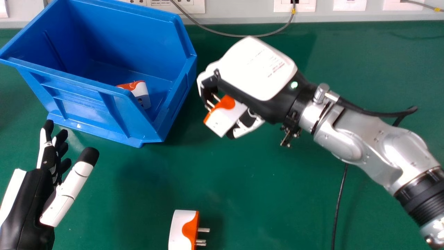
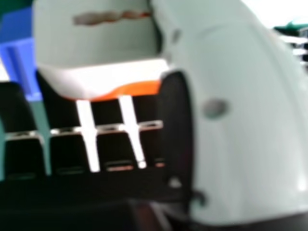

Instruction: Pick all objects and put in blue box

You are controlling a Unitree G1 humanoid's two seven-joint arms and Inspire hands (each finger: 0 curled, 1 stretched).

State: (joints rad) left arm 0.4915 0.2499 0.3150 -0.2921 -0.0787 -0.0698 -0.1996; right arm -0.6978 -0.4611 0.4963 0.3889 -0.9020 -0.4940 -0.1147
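The right arm comes in from the head view's right side, its silver forearm slanting up and inward to the right hand (image 1: pixel 256 71), which hangs just beside the box (image 1: pixel 86 104), on the box's right. The white back of the hand faces up, and the fingers curl down and round. They and the thumb are clamped on the held plug (image 1: pixel 225 118), which sits tilted, its metal pins pointing in toward the fingers. In the right hand view those pins lie across the black fingers, with the thumb against the plug's side.

The left hand (image 1: pixel 33 201) is at the head view's left edge, below the box. Its fingers point away from the robot, loosely extended, and the thumb stands well apart from them, with nothing between.

The box is smooth, glossy blue plastic with sloping sides, moulded ribs and a lipped rim. Inside, on its floor near the front wall, lies the boxed plug (image 1: pixel 140 93), partly hidden by that wall. The loose plug (image 1: pixel 182 231) lies on the green table (image 1: pixel 242 194) at the near edge of the view, pins pointing right. All three plugs have rounded white shells with a wavy orange band. A thin grey cord (image 1: pixel 236 35) sags beyond the box, against the table's far edge
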